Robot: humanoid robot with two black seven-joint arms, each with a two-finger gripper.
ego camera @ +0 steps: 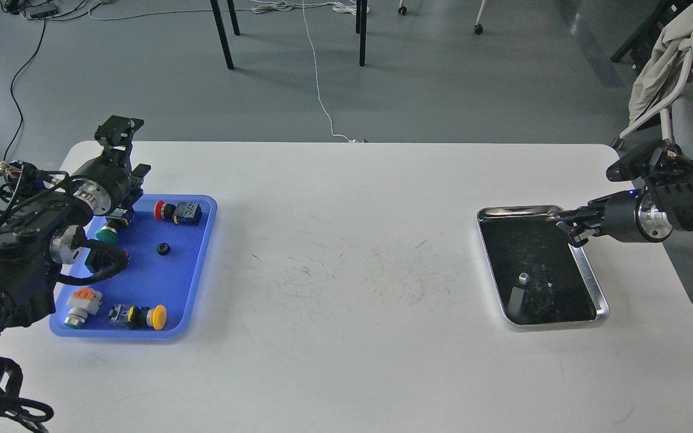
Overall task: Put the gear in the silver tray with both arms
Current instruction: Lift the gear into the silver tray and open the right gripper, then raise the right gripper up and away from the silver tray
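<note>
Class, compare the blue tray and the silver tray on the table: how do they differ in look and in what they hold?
The blue tray is matte blue plastic; the silver tray is shiny metal with a dark, mirror-like bottom.
The blue tray lies at the table's left and holds several push-buttons and a small black gear; the silver tray lies at the right and shows no such parts, only dark reflections.
Both are rectangular with rounded corners and raised rims.

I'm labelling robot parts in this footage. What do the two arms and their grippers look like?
Both arms, left and right, are black and jointed, with a ribbed silver ring at the wrist. Loose black cables loop around the left one. Each ends in a black claw-like gripper: left, right. A tiny blue light shows near the right wrist.
</note>
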